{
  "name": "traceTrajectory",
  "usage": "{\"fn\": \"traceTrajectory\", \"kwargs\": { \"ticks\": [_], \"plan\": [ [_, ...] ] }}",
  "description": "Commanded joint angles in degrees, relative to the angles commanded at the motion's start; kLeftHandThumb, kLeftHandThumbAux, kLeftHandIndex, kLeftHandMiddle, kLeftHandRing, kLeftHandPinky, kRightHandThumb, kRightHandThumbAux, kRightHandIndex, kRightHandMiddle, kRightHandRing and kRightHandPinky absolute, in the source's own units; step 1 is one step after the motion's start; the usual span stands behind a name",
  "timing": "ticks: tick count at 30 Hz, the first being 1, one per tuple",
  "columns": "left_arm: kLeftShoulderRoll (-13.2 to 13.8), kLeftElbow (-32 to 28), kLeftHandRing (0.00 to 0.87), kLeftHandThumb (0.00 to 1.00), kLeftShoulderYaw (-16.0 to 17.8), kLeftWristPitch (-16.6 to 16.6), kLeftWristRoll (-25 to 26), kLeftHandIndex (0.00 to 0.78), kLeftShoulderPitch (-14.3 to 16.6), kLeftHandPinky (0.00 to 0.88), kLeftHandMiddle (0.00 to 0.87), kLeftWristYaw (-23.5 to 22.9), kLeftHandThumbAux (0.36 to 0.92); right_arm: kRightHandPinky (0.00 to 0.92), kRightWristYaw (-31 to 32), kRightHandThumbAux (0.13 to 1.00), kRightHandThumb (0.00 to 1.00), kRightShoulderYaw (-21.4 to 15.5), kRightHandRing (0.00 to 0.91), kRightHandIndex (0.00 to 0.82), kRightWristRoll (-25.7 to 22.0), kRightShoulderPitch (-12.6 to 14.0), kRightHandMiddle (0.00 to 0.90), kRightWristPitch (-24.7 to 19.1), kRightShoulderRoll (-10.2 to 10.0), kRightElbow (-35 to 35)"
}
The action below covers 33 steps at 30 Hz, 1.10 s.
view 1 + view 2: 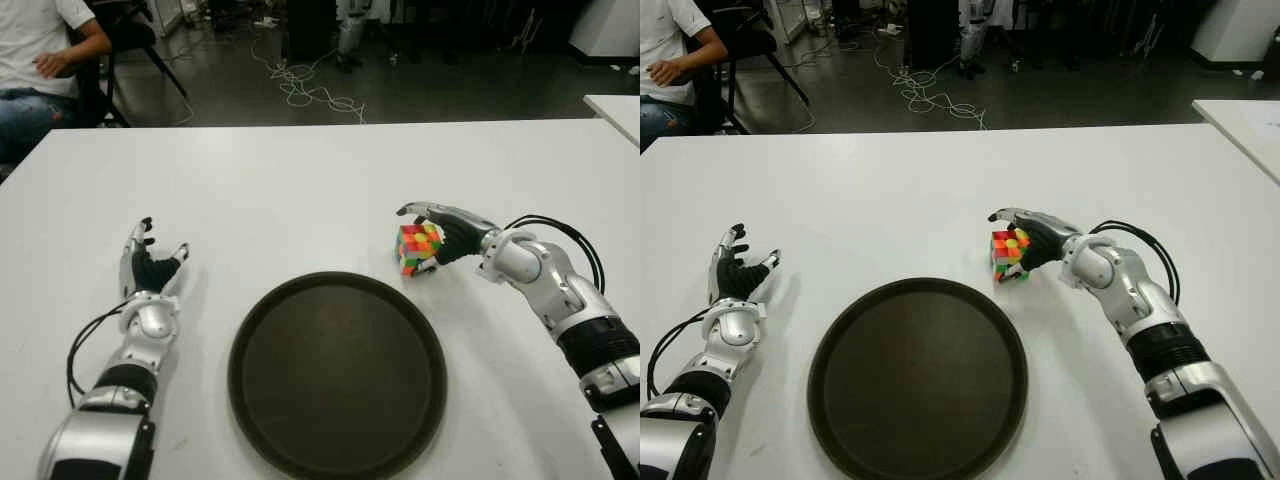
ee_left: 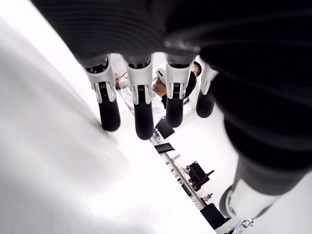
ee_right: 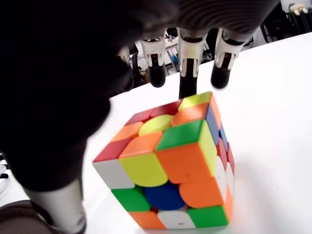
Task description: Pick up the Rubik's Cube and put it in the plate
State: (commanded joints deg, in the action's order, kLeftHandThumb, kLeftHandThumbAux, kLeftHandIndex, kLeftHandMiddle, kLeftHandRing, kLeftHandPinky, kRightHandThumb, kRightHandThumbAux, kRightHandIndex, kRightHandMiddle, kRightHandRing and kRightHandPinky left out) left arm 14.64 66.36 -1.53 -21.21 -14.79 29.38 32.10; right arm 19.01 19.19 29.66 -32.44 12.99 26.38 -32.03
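Bright even light, blurred wrist close-ups

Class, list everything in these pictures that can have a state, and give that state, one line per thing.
Rubik's Cube: on the table, scrambled, outside the plate.
plate: empty.
right hand: fingers extended behind the cube, not closed on it.
left hand: open, holding nothing, left of the plate.

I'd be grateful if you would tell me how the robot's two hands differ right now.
The right hand is cupped around the Rubik's cube, fingers arched around its far side; the left hand is near nothing and holds nothing. The right hand shows beyond the plate's far right rim, while the left shows well to the plate's left. Both are over the white table.
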Motion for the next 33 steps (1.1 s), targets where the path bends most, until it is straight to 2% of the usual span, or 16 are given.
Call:
{"fn": "traceTrajectory", "kwargs": {
  "ticks": [4, 9, 13, 23, 29, 33],
  "plan": [
    [-0.02, -0.17, 0.144, 0.148, -0.08, -0.11, -0.24, 0.095, -0.04, 0.155, 0.145, 0.25, 0.726, 0.06, -0.26, 0.783, 0.0, 0.28, 0.183, 0.016, 0.54, -0.05, 0.081, -0.38, 0.1, 0.12],
    [-0.02, -0.33, 0.151, 0.157, -0.09, -0.28, -0.35, 0.099, -0.1, 0.172, 0.152, 0.3, 0.734, 0.054, -0.92, 0.785, 0.0, 0.45, 0.254, 0.021, 0.87, -0.11, 0.065, -0.14, 0.1, -0.14],
    [-0.05, -0.48, 0.167, 0.163, -0.04, 0.11, -0.31, 0.102, -0.08, 0.188, 0.159, 0.3, 0.743, 0.059, -2.02, 0.796, 0.0, 0.31, 0.233, 0.029, 0.53, -0.06, 0.08, 0.61, -0.19, -0.89],
    [-0.03, -0.29, 0.149, 0.162, 0.08, 0.68, -0.17, 0.097, -0.13, 0.152, 0.149, 0.21, 0.727, 0.057, -2.11, 0.791, 0.0, 1.08, 0.209, 0.024, 0.86, -0.7, 0.081, 0.28, -0.39, -2.33],
    [0.01, -0.51, 0.16, 0.161, 0.12, -0.14, -0.08, 0.098, -0.37, 0.187, 0.148, 0.02, 0.729, 0.047, -2.61, 0.796, 0.0, 1.45, 0.172, 0.018, 1.05, -0.91, 0.09, 0.61, -0.45, -3.17],
    [0.01, -0.58, 0.173, 0.147, 0.1, -0.25, -0.11, 0.101, -0.4, 0.213, 0.153, 0.1, 0.724, 0.042, -2.57, 0.793, 0.0, 1.64, 0.178, 0.018, 0.99, -1.05, 0.096, 0.72, -0.53, -3.63]
  ]
}}
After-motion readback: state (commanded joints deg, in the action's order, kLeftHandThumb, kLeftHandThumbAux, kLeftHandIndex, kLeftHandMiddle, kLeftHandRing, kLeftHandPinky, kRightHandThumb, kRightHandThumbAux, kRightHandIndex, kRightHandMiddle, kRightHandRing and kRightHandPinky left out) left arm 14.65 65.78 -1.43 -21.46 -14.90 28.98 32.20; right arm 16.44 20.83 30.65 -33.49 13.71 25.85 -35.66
